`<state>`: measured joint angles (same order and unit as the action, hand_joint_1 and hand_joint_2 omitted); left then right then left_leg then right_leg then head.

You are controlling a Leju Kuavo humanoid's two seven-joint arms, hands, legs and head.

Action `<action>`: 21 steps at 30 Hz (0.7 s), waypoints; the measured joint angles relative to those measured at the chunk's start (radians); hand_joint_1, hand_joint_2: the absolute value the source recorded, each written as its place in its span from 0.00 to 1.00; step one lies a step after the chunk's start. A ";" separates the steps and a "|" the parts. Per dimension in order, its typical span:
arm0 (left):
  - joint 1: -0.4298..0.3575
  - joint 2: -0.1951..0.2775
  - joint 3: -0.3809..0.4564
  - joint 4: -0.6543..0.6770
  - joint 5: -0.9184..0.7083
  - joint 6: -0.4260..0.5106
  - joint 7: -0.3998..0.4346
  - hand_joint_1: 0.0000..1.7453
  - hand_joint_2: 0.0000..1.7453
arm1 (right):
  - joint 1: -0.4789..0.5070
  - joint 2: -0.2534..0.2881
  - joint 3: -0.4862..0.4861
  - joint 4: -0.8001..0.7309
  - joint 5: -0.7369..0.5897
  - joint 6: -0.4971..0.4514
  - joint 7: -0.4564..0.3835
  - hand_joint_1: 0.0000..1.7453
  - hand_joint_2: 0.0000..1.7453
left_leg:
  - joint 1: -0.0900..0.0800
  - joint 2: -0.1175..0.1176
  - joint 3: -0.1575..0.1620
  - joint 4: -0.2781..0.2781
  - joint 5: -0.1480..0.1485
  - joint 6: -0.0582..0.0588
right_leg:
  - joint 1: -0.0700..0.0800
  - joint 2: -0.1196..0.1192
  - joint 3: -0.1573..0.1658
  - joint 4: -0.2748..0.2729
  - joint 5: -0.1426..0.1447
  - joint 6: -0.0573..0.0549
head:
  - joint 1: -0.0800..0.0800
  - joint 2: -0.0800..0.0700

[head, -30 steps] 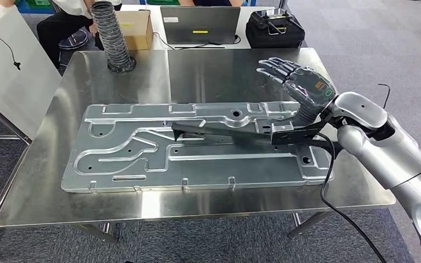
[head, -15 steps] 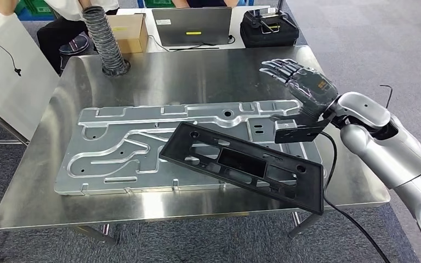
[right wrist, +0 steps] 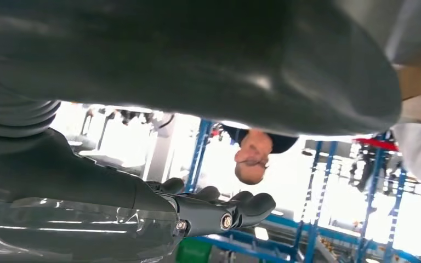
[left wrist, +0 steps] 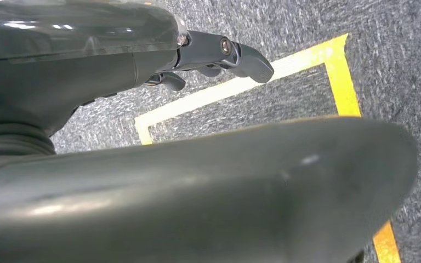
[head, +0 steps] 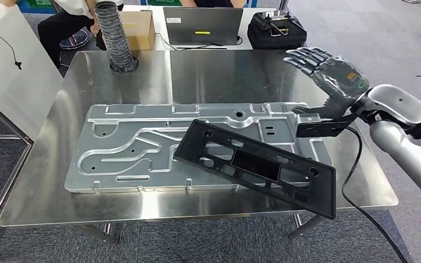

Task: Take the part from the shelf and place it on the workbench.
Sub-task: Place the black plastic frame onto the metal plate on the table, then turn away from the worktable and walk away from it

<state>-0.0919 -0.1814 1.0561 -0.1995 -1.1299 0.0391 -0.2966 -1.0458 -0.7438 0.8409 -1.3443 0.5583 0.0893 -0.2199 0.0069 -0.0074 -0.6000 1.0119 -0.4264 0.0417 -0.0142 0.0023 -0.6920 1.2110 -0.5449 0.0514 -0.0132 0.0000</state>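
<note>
Item, nearest: black plastic part [head: 257,167], a long flat frame with a rectangular central opening and small holes, lying slantwise on the bench [head: 208,74]; its near right corner juts past the bench's front edge, its far left end rests on the metal panel [head: 137,145]. Whether the underside sits flat or propped cannot be told. Item: metal panel, a large stamped silver sheet with raised channels and slots, lying flat across the middle of the bench, its right portion covered by the black part. Item: right robot hand [head: 329,71], raised above the right side of the bench, fingers spread and extended, holding nothing, apart from the part; a black bracket [head: 320,127] at the wrist hangs just over the panel's right end, and a black cable [head: 356,192] trails from it off the bench's front edge. In the right wrist view the right robot hand [right wrist: 208,211] has straight fingers, with much of the frame blocked by its thick thumb. Item: left robot hand [left wrist: 219,55], seen in the left wrist view over grey carpet with yellow floor tape [left wrist: 241,87]; the palm, large thumb and extended fingers show, so it is seen to be open. Item, far left: ribbed grey hose [head: 112,35] standing on the bench's far corner. Beyond: cardboard box [head: 137,27], laptop [head: 203,24], black case [head: 277,27], and a seated person [head: 68,19], cut off at the top edge.
</note>
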 joint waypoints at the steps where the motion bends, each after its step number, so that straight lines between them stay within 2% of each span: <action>1: 0.002 0.000 0.002 0.000 0.002 -0.001 0.001 0.00 0.00 | 0.003 -0.026 -0.010 -0.020 -0.009 0.006 0.006 0.00 0.00 | -0.001 0.000 0.000 0.001 -0.001 0.001 | 0.000 0.000 -0.028 0.059 -0.021 0.002 | 0.000 0.000; 2: 0.005 0.000 0.005 0.000 0.003 -0.002 0.002 0.00 0.00 | 0.005 -0.053 -0.022 -0.041 -0.021 0.012 0.012 0.00 0.00 | -0.002 -0.001 0.000 0.001 -0.001 0.002 | 0.000 0.000 -0.042 0.088 -0.025 0.002 | 0.000 0.000; 3: 0.007 0.000 0.007 0.000 0.005 -0.002 0.004 0.00 0.00 | 0.006 -0.082 -0.039 -0.064 -0.037 0.021 0.018 0.00 0.00 | -0.003 -0.002 0.000 0.002 -0.002 0.003 | 0.000 0.000 -0.036 0.074 -0.008 0.000 | 0.000 0.000; 4: 0.009 0.000 0.009 0.000 0.007 -0.004 0.006 0.00 0.00 | 0.007 -0.114 -0.058 -0.090 -0.057 0.029 0.023 0.00 0.00 | -0.004 -0.003 0.001 0.003 -0.003 0.002 | 0.001 -0.001 -0.011 0.021 0.024 -0.003 | 0.000 0.000; 5: 0.010 0.000 0.011 0.000 0.010 -0.005 0.007 0.00 0.00 | 0.007 -0.145 -0.080 -0.116 -0.079 0.036 0.028 0.00 0.00 | -0.005 -0.004 0.002 0.003 -0.005 0.002 | 0.002 -0.002 0.026 -0.054 0.060 -0.008 | 0.000 0.000; 7: 0.010 0.000 0.016 0.000 0.019 -0.010 0.010 0.00 0.00 | 0.012 -0.210 -0.127 -0.169 -0.132 0.039 0.041 0.00 0.00 | -0.010 -0.006 0.002 0.006 -0.008 -0.003 | 0.008 -0.004 0.085 -0.176 0.104 -0.018 | 0.000 0.000; 9: 0.011 0.000 0.025 0.000 0.029 -0.017 0.011 0.00 0.00 | 0.046 -0.274 -0.179 -0.217 -0.182 0.013 0.051 0.00 0.00 | -0.012 -0.008 0.003 0.005 -0.010 -0.011 | 0.014 -0.005 0.098 -0.207 0.106 -0.025 | 0.000 0.000; 11: 0.012 0.000 0.035 0.000 0.037 -0.022 0.013 0.00 0.00 | 0.117 -0.334 -0.239 -0.259 -0.212 -0.039 0.058 0.00 0.00 | -0.012 -0.007 0.004 0.007 -0.017 -0.020 | 0.010 -0.006 0.103 -0.214 0.109 -0.034 | 0.000 0.000; 12: 0.012 0.001 0.039 0.000 0.040 -0.025 0.015 0.00 0.00 | 0.164 -0.359 -0.274 -0.278 -0.218 -0.068 0.060 0.00 0.00 | -0.013 -0.006 0.000 0.022 -0.031 -0.025 | 0.008 -0.008 0.107 -0.219 0.111 -0.039 | 0.000 0.000; 14: 0.012 0.002 0.044 0.000 0.042 -0.030 0.018 0.00 0.00 | 0.277 -0.395 -0.360 -0.315 -0.217 -0.116 0.057 0.00 0.00 | -0.010 -0.002 -0.032 0.110 -0.089 -0.034 | 0.004 -0.011 0.113 -0.225 0.113 -0.047 | 0.000 0.000; 16: 0.012 0.002 0.051 0.000 0.044 -0.033 0.021 0.00 0.00 | 0.425 -0.412 -0.484 -0.353 -0.202 -0.125 0.041 0.00 0.00 | -0.007 -0.001 -0.084 0.240 -0.155 -0.039 | 0.005 -0.013 0.113 -0.224 0.113 -0.049 | 0.000 0.000; 17: 0.012 0.003 0.055 0.000 0.044 -0.034 0.023 0.00 0.00 | 0.505 -0.413 -0.558 -0.373 -0.189 -0.117 0.030 0.00 0.00 | -0.005 0.000 -0.099 0.278 -0.167 -0.041 | 0.005 -0.013 0.112 -0.223 0.113 -0.049 | 0.000 0.000; 18: 0.013 0.003 0.059 0.000 0.045 -0.034 0.025 0.00 0.00 | 0.584 -0.410 -0.634 -0.393 -0.174 -0.106 0.017 0.00 0.00 | -0.005 0.000 -0.095 0.279 -0.160 -0.042 | 0.005 -0.014 0.112 -0.221 0.113 -0.048 | 0.000 0.000; 19: 0.013 0.003 0.061 0.000 0.045 -0.034 0.026 0.00 0.00 | 0.656 -0.402 -0.714 -0.413 -0.159 -0.093 0.004 0.00 0.00 | -0.004 0.000 -0.071 0.237 -0.134 -0.041 | 0.004 -0.014 0.111 -0.219 0.112 -0.047 | 0.000 0.000; 21: 0.012 0.004 0.065 0.000 0.047 -0.034 0.027 0.00 0.00 | 0.776 -0.380 -0.866 -0.449 -0.136 -0.074 -0.017 0.00 0.00 | -0.005 -0.001 0.004 0.096 -0.075 -0.036 | 0.004 -0.014 0.109 -0.213 0.110 -0.043 | 0.000 0.000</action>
<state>-0.0798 -0.1776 1.1212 -0.1995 -1.0831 0.0048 -0.2692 -0.2695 -1.1242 -0.0251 -1.7933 0.4227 0.0150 -0.2373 0.0022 -0.0079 -0.5958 1.1083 -0.5019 0.0053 -0.0104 -0.0121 -0.5825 0.9983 -0.4351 0.0088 -0.0134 0.0000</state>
